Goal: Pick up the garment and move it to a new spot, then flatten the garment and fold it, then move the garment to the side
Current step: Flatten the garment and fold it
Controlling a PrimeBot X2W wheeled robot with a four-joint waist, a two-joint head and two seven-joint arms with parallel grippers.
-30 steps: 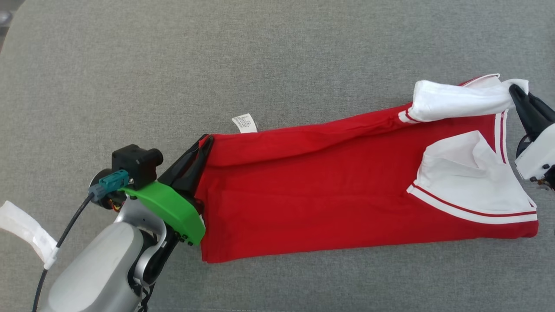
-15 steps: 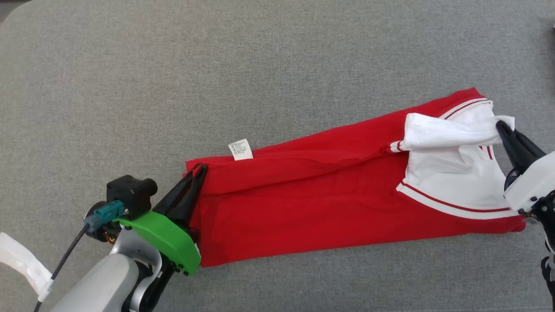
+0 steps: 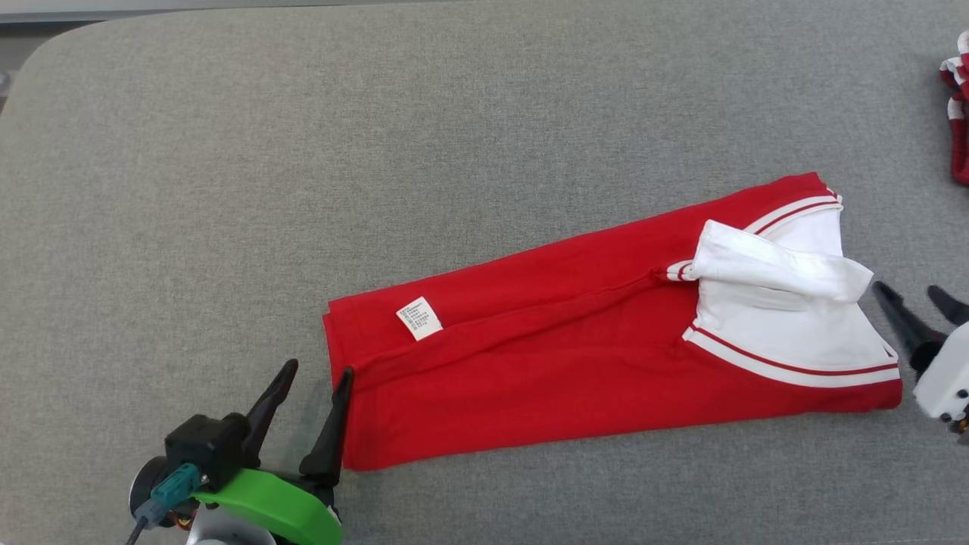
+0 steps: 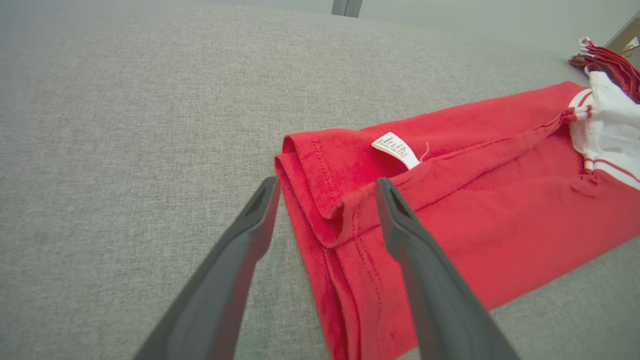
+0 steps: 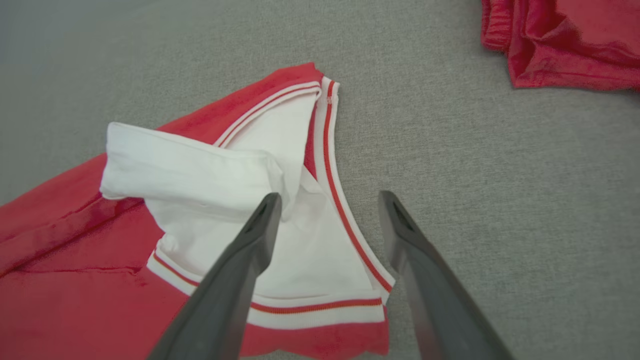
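The soft red knit garment with white, stripe-trimmed sleeves lay folded into a long band on the grey fabric surface, between the left gripper at its hem end and the right gripper beside its sleeve end, both with jaws spread and empty. It looked light and limp (nothing to break), so pinching all layers together at the end corners seemed wisest, lest the fold slide apart. A small white care label near the hem carried print that was seemingly too fine to read.
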